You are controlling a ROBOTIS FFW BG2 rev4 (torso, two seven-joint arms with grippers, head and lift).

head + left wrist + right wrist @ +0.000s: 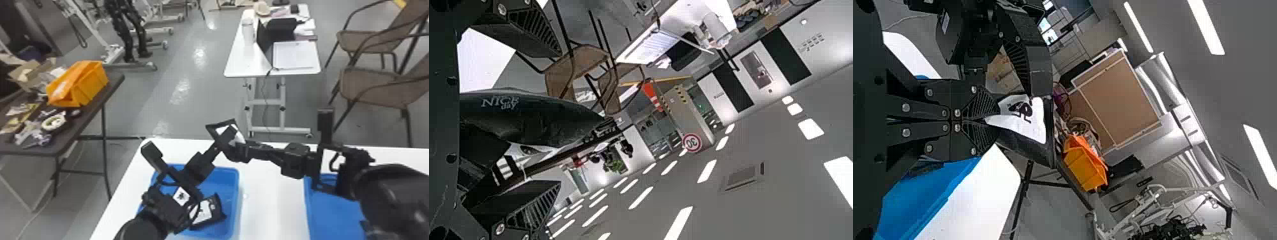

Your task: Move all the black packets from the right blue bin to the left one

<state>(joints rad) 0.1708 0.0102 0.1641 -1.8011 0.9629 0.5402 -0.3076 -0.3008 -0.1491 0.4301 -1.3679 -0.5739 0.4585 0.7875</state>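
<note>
- Off to the left, an orange bin sits on a dark side table.
- The left blue bin stands by the desk's left edge, its far rim short of the desk's far edge.
- A black packet with a white label lies inside it, over towards the near right corner, partly behind the left arm.
- The left claw reaches across that bin, past its far right corner, and its two fingers stand spread, one on either side of a second packet.
- That second packet, the raised one, is up in the air in line with the desk's far edge, held clear of both bins.
- The right claw comes in from the right and has its fingers pressed together on one end of the raised packet, pinching it.
- The right blue bin stands well apart from the left one, partly hidden under the right arm; I can't tell how many packets are in it.
</note>
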